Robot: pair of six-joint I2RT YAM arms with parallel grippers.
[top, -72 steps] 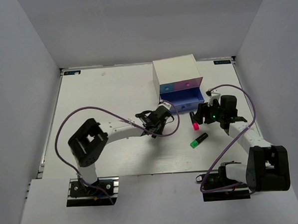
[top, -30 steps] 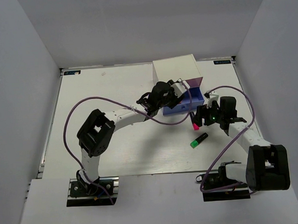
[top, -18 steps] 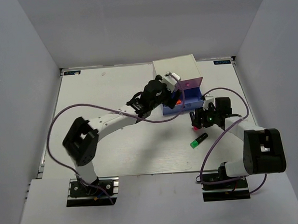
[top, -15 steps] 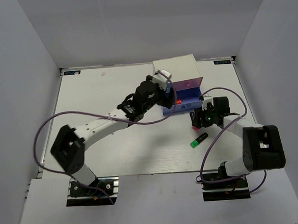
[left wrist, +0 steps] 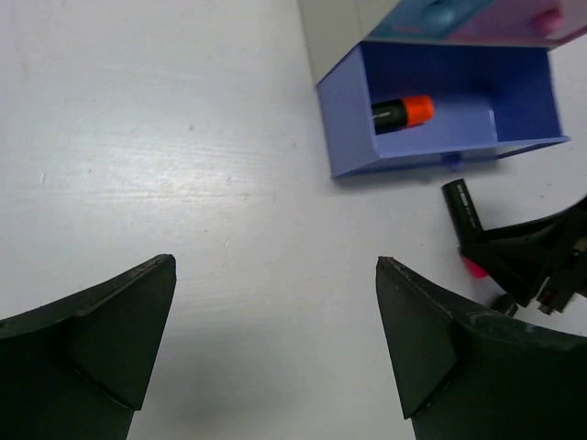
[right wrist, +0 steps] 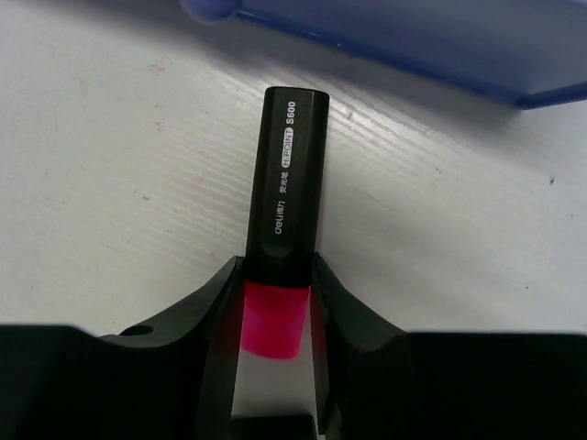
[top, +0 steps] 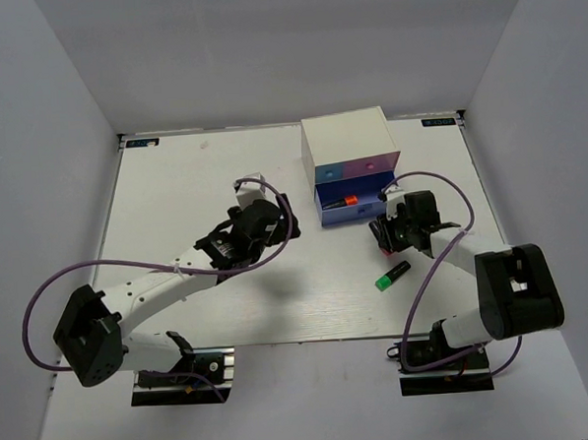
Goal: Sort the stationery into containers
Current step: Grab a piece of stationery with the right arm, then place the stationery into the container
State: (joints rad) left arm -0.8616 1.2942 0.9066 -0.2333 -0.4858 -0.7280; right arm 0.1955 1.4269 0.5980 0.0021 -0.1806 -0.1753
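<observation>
The containers are a white box [top: 344,138] with blue and pink drawer fronts. Its lower blue drawer [top: 358,210] [left wrist: 440,137] is pulled out, and an orange-capped highlighter [top: 344,200] [left wrist: 402,112] lies inside. My left gripper [top: 272,213] [left wrist: 275,261] hangs open and empty over bare table, left of the drawer. My right gripper [top: 387,231] [right wrist: 275,275] is shut on the pink-capped highlighter [right wrist: 284,183] [left wrist: 463,209], which lies on the table just in front of the drawer. The fingers [right wrist: 344,312] press both of its sides at the cap joint. A green-capped highlighter [top: 393,275] lies nearer, on the table.
The blue drawer's front wall [right wrist: 413,37] is close beyond the pink highlighter's black end. A purple cable [top: 420,273] loops beside the right arm. Grey walls enclose the white table [top: 193,176] on three sides.
My left gripper opened, left the orange-capped highlighter in the drawer and drew back to the left. My right gripper moved in and closed on the pink-capped highlighter.
</observation>
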